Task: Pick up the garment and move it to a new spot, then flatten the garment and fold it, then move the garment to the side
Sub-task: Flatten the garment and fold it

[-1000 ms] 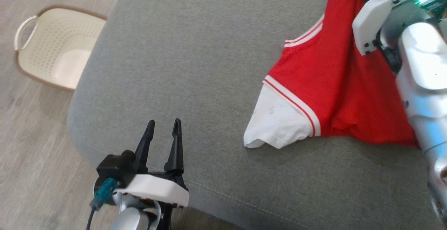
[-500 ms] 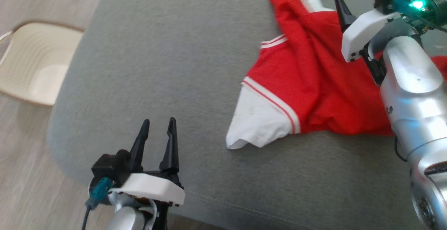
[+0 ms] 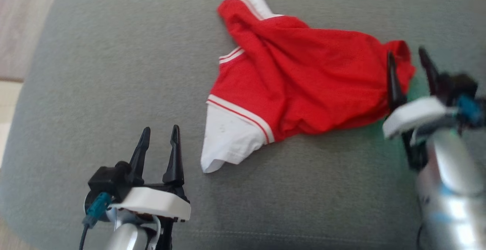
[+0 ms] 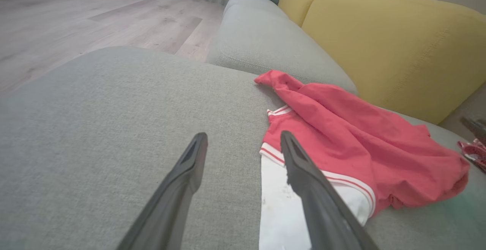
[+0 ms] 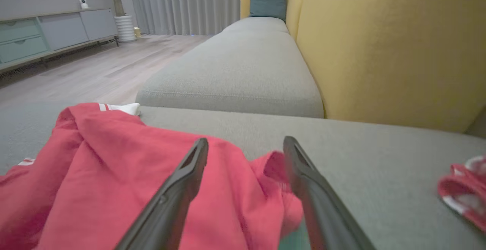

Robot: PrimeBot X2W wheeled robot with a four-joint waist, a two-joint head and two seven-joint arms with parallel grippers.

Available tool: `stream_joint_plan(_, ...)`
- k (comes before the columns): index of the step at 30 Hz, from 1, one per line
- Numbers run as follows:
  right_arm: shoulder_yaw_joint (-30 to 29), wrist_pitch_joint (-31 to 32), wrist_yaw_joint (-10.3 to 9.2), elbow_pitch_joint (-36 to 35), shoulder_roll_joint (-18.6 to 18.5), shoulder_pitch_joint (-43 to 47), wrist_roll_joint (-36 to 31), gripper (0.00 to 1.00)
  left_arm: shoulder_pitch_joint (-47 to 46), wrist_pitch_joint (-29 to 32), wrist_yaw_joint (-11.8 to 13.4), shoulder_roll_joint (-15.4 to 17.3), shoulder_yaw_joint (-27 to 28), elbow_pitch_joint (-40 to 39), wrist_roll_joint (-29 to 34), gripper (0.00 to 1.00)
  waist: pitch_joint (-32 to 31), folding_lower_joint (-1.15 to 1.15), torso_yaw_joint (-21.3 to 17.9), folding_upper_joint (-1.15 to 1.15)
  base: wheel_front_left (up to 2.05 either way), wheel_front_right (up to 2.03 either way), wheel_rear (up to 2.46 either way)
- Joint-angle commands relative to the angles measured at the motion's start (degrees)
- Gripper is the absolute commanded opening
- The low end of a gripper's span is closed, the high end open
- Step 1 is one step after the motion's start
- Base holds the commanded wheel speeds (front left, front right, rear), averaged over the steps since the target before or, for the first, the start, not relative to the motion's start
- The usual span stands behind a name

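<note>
Dropped garment lies mid-cushion, bare room leftward; left gripper and right gripper jaws wide.

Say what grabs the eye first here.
The red garment, white-trimmed, lies crumpled in the middle of the grey sofa seat. Next come the dark-fingered grippers: the right gripper open at the garment's right end, the left gripper open near its white sleeve. In the right wrist view, a yellow backrest rises behind.

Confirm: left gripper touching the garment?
Apart. Head view shows bare grey cushion between the left gripper and the white sleeve of the garment.
</note>
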Motion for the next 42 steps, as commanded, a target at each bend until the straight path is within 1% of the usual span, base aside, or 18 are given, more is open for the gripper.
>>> stream_joint_plan(1,0.4,0.7,0.37,-5.9,2.2,2.6,1.1,1.0,-1.2,-0.3,0.4,0.9,2.1,-2.2,0.3,1.0,-0.4,0.0,-2.0,0.0,0.0,0.0,0.0)
stream_joint_plan(7,-0.3,6.0,0.37,-17.3,4.8,12.6,2.2,1.0,-1.4,-0.1,0.4,1.2,1.9,-2.4,0.3,1.0,-0.4,0.0,-3.1,0.0,0.0,0.0,0.0)
stream_joint_plan(8,-0.3,6.0,0.37,-17.3,4.8,12.6,2.2,1.0,-1.4,-0.1,0.4,1.2,1.9,-2.4,0.3,1.0,-0.4,0.0,-3.1,0.0,0.0,0.0,0.0)
stream_joint_plan(10,-0.9,7.7,0.37,-19.4,5.3,15.3,2.7,1.0,-1.4,0.0,0.4,1.3,1.8,-2.4,0.3,1.0,-0.6,0.0,-3.1,0.0,0.0,0.0,0.0)
stream_joint_plan(13,-2.3,9.6,0.37,-20.6,5.6,18.0,3.2,1.0,-1.4,0.1,0.4,1.6,1.7,-2.5,0.2,1.0,-1.0,0.0,-2.7,0.0,0.0,0.0,0.0)
stream_joint_plan(16,-2.5,10.4,0.37,-19.5,5.7,19.1,5.4,1.0,-1.4,0.3,0.5,1.7,1.6,-2.6,0.2,1.0,-1.2,0.0,-2.1,0.0,0.0,0.0,0.0)
stream_joint_plan(20,-1.7,10.2,0.37,-16.3,5.7,17.8,7.5,1.0,-1.4,0.4,0.7,1.9,1.5,-2.9,0.1,1.0,-0.8,0.0,-1.1,0.0,0.0,0.0,0.0)
stream_joint_plan(22,-1.1,10.0,0.37,-13.1,5.7,16.2,9.0,1.0,-1.4,0.4,0.8,1.9,1.4,-3.1,0.2,1.0,-0.4,0.0,-0.3,0.0,0.0,0.0,0.0)
stream_joint_plan(26,-0.5,9.8,0.37,-7.7,5.7,13.8,9.8,1.0,-1.5,0.4,0.9,1.7,1.2,-3.0,0.1,1.0,0.0,0.0,0.8,0.0,0.0,0.0,0.0)
stream_joint_plan(31,1.5,9.3,0.37,-1.5,5.7,10.3,12.1,1.0,-1.5,0.2,1.0,1.5,1.1,-2.7,0.0,1.0,0.1,0.0,1.4,0.0,0.0,0.0,0.0)
stream_joint_plan(32,1.9,9.3,0.37,-0.4,5.7,9.8,12.1,0.75,-1.5,0.2,1.0,1.5,1.1,-2.7,0.0,1.0,0.1,0.0,1.4,0.0,0.0,0.0,0.0)
stream_joint_plan(33,2.4,9.2,0.37,0.7,5.7,9.2,11.8,0.43,-1.4,0.2,1.0,1.5,1.1,-2.7,-0.1,1.0,0.1,0.0,1.4,0.0,0.0,0.0,0.0)
stream_joint_plan(34,2.9,8.8,0.37,1.4,5.7,8.6,11.6,0.24,-1.4,0.1,1.1,1.5,1.1,-2.6,-0.1,1.0,0.1,0.0,1.4,0.0,0.0,0.0,0.0)
stream_joint_plan(35,3.3,8.5,0.37,2.0,5.7,8.1,11.4,0.0,-1.3,0.1,1.1,1.5,1.2,-2.6,-0.1,1.0,0.0,0.0,1.3,0.0,0.0,0.0,0.0)
stream_joint_plan(39,4.1,8.3,0.37,1.8,5.6,7.5,9.0,0.0,-0.6,0.0,1.3,1.5,1.2,-2.2,-0.3,1.0,-1.0,0.0,0.3,0.0,0.0,0.0,0.0)
stream_joint_plan(42,3.6,9.5,0.37,-1.2,3.3,8.6,6.8,0.0,0.1,-0.1,1.3,1.3,1.1,-2.0,-0.5,1.0,-2.0,0.0,-0.6,0.0,0.0,0.0,0.0)
